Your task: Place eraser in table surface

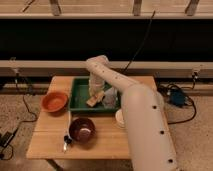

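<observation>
Dim, warm-toned indoor scene lit from above
Soft yellowish light falls from overhead onto the green tray [79, 95] and the table surface [50, 138] around it, the brightest area. Behind the tray a wide band [60, 42] is almost black. The white arm [145, 120] right of the tray shows a pale sheen on its upper side. The gripper [96, 95] sits low inside the tray, dulled by the arm's shade. Left of the tray the floor [15, 117] is murky grey

Table surface [50, 142]: light wooden planks.
- Green tray [79, 97]: the landmark, at the rear middle.
- Orange bowl [54, 101]: just left of the tray.
- Dark bowl [82, 129]: in front of the tray.
- Small dark utensil [66, 142]: further front-left of the tray.
- White round item [118, 118]: at the tray's front right corner.
- Gripper [97, 95]: down over the tray's middle.
</observation>
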Motion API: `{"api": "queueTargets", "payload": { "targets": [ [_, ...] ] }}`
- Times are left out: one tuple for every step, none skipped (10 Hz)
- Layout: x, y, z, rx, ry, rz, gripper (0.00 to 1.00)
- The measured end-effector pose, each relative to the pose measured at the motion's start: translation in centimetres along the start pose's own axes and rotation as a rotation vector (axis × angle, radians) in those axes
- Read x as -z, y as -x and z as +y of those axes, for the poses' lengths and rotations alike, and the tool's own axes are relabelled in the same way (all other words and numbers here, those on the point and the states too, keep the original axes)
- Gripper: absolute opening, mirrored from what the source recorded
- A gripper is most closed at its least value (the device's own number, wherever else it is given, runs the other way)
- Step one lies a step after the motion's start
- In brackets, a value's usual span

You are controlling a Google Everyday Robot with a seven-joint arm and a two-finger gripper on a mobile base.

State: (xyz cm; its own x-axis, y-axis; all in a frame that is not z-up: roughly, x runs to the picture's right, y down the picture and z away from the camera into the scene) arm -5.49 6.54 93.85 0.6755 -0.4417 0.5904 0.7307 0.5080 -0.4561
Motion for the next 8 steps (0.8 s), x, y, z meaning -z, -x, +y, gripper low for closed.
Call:
{"api": "queueTargets", "payload": {
  "targets": [
    [0.1,0.0,0.0,-0.002,-0.007,-0.002,0.0],
    [0.2,0.0,-0.1,-0.003,-0.013,-0.003,0.0],
    [0.7,0.1,-0.3,-0.006,-0.032,-0.004,0.0],
    [1.5,0.1,-0.2,-0.008,-0.043,-0.003,0.0],
    [2.7,0.3,-0.1,-0.007,-0.061,-0.001,0.0],
    [4.1,0.5,-0.1,-0.004,-0.08,0.003,0.0],
    [6.1,1.1,0.0,0.004,-0.103,0.006,0.0],
    [8.2,1.8,0.2,0.016,-0.126,0.013,0.0]
  ]
}}
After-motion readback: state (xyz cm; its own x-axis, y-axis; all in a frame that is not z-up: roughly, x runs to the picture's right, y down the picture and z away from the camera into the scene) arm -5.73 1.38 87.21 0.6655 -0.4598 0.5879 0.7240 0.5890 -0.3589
